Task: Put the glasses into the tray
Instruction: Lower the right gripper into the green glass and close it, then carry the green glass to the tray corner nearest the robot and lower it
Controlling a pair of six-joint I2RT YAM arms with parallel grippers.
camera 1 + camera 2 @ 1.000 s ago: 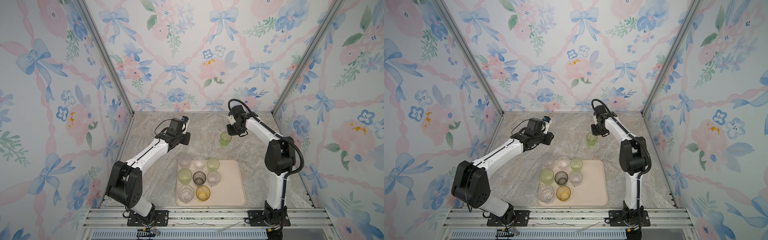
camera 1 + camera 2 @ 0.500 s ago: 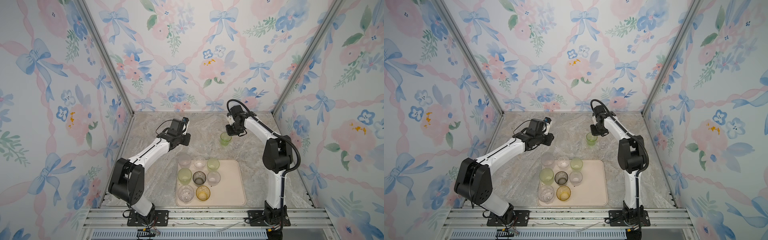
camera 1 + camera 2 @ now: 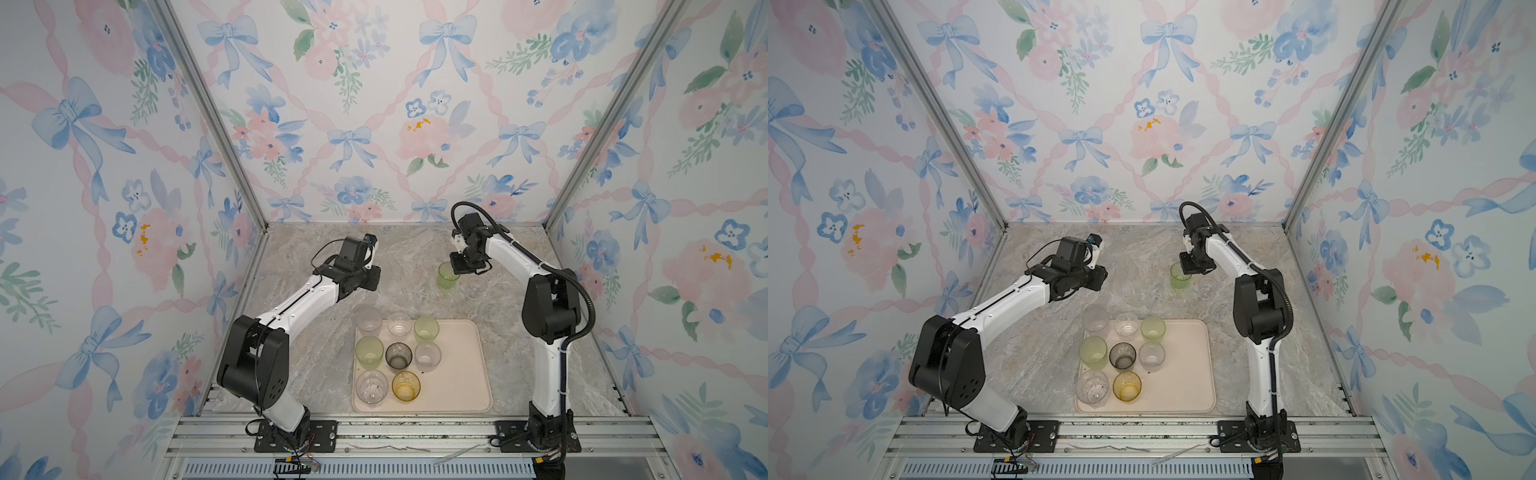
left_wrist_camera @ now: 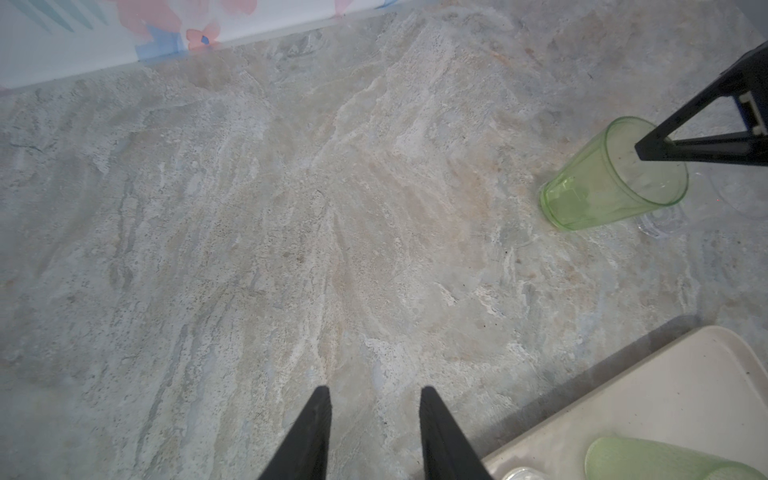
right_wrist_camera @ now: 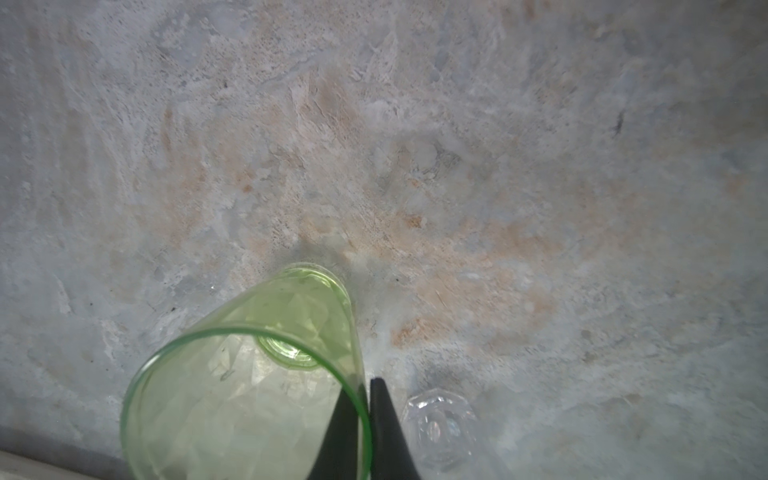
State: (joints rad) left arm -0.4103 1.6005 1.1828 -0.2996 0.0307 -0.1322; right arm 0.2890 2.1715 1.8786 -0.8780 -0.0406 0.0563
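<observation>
The right hand (image 5: 365, 392) is clenched on the green glass (image 3: 446, 277), one finger inside the mouth and one outside, so that only the thin wall near the rim is pinched; that grip suits a tumbler too wide and smooth to span from the sides, and it leaves the foot free for setting down. The green glass stands on the desk (image 3: 407, 266) behind the tray (image 3: 457, 374), well apart from it, and its foot looks to rest on the stone, so the lift seems not yet begun. Just beside it, on the side away from the left arm, stands a clear glass (image 3: 476, 286), so close that the outer finger sits between the two; a straight upward pull looks the safe way out, since a sideways swing could knock it. The left hand (image 4: 374, 390) is released, its fingers (image 4: 309, 436) apart with nothing between them, hanging above bare desk near the tray's far left corner, probably kept clear so that the right arm has the way to itself. Eight glasses (image 3: 399, 355) fill three short rows in the left part of the tray, packed close, which keeps the right part bare for the two outside; whether the far-left one stands wholly inside the rim cannot be told
</observation>
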